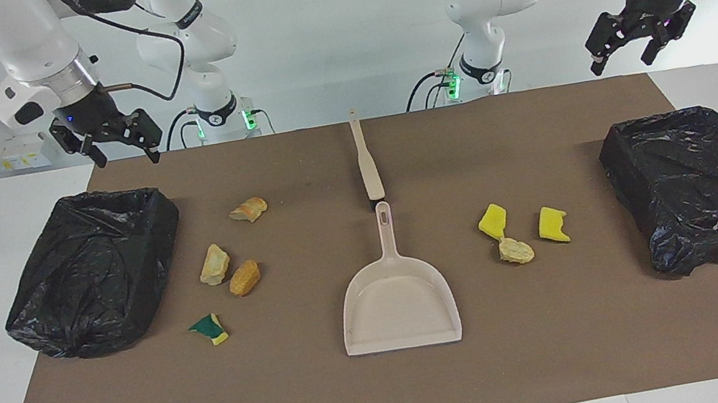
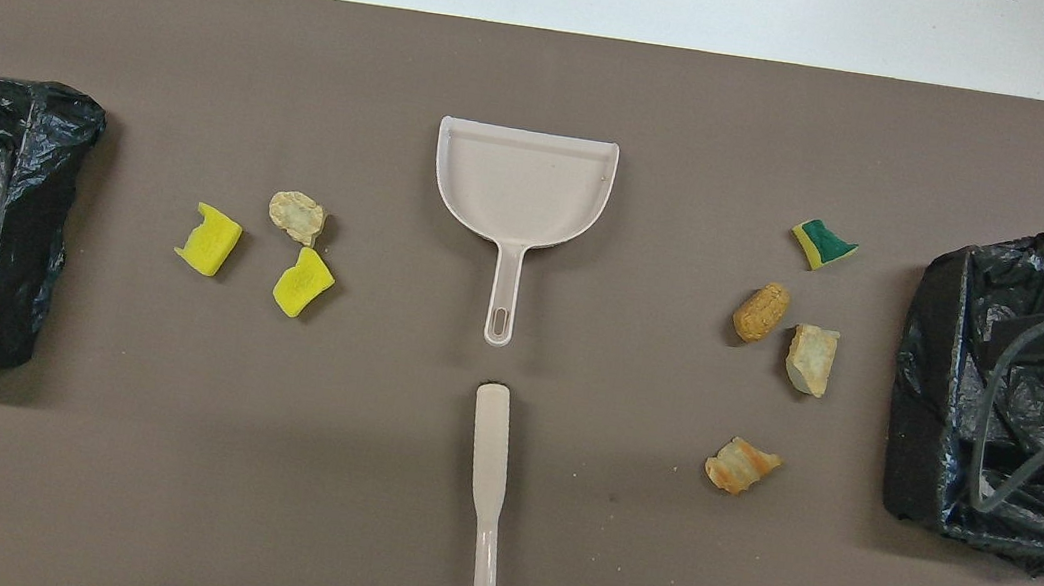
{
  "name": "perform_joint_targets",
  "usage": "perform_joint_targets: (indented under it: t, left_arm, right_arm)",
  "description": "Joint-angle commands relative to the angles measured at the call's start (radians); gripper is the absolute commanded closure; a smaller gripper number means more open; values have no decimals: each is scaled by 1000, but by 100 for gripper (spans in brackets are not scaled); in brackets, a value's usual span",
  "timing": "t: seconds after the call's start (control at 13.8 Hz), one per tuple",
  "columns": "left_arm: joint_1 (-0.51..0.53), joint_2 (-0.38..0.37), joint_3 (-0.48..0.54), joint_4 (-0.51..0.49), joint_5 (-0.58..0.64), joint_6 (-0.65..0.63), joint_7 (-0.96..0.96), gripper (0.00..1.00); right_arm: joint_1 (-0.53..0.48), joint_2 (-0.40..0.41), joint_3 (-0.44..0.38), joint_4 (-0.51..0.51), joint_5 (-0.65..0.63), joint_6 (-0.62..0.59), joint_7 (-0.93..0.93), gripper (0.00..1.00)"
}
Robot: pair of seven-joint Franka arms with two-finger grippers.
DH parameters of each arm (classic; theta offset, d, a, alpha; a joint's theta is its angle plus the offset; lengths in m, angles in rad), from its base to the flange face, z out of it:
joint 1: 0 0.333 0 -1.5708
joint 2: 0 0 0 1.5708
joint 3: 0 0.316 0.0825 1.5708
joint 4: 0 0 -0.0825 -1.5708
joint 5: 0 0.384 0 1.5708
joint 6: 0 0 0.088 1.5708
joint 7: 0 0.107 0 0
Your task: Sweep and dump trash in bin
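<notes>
I see the brown mat (image 1: 390,386) across the white table, and the beige plastic dustpan (image 1: 399,308) sits at the centre of the facing view, its handle pointing up the frame toward the robots. Just above that handle lies the beige flat brush (image 1: 367,163), apart from it by a small gap and in line with it.

The trash is in two clusters. Toward the right arm's end, left of centre in the facing view, I count four pieces: an orange-streaked bread-like chunk (image 1: 249,210), a pale tan chunk (image 1: 214,264) just beside an orange-brown rounded chunk (image 1: 244,277), and a green-and-yellow sponge piece (image 1: 209,329) lowest in the frame. Right of centre are three: a bright yellow sponge bit (image 1: 492,221) touching a tan crumbly chunk (image 1: 516,250), and a second yellow sponge bit (image 1: 552,225) near them.

One black-bagged bin (image 1: 97,271) stands at the left edge of the mat in the facing view, the other black-bagged bin (image 1: 699,185) at the right edge.

The right gripper (image 1: 122,148) hangs at upper left of the facing view, fingers spread and empty; the left gripper (image 1: 622,51) hangs at upper right, fingers likewise parted and empty
</notes>
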Motion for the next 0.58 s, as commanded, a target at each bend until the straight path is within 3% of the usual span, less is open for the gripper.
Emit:
perform_joint_targets:
  t: [0.0, 0.51]
  left_arm:
    - [4, -25, 6, -27, -17, 2, 18, 0]
    - [6, -27, 6, -30, -17, 2, 19, 0]
  right_arm:
    - [0, -9, -7, -7, 16, -16, -16, 0]
    - [-1, -12, -7, -14, 16, -18, -16, 0]
